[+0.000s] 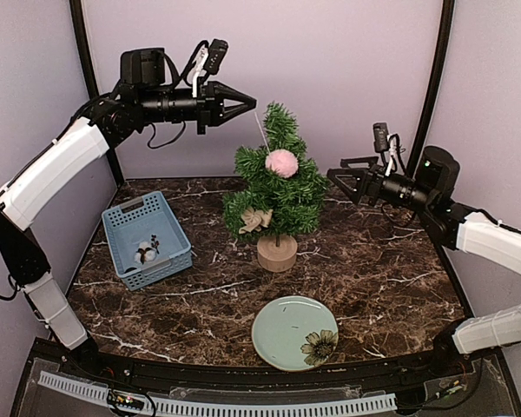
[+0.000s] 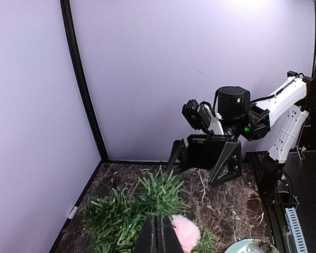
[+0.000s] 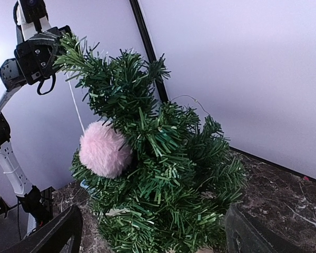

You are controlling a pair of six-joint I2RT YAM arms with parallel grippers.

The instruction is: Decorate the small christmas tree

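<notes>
Right in the middle of the table (image 1: 382, 278) stands the small christmas tree (image 1: 282, 195). It is straight up on its round wood stump (image 1: 277, 253), with its point to the ceiling. A pink fluffy ball (image 1: 281, 162) sits high on its front, and a tan bow (image 1: 255, 219) sits lower down on the left.

I see my left claw (image 1: 246, 103) up high, above the tree top and a bit to the left. Its fingers are pressed together. A thin white string (image 1: 262, 130) runs up from the pink ball toward that tip. The string is pinched there.

My right claw (image 1: 339, 178) is just to the right of the tree, about halfway up, and it points at the branches. Its fingers are spread wide and hold nothing. I see no touching there.

What matters for my next move, I think, is this. The tree runs up and down, so anything I hang must come at a branch from the side or from above. The right claw is nearer to the branches. But the blue basket (image 1: 126, 213), with a small thing (image 1: 146, 252) lying in it, is on the left, nearer to my left arm. A green plate (image 1: 269, 334) with a painted flower lies near me.
</notes>
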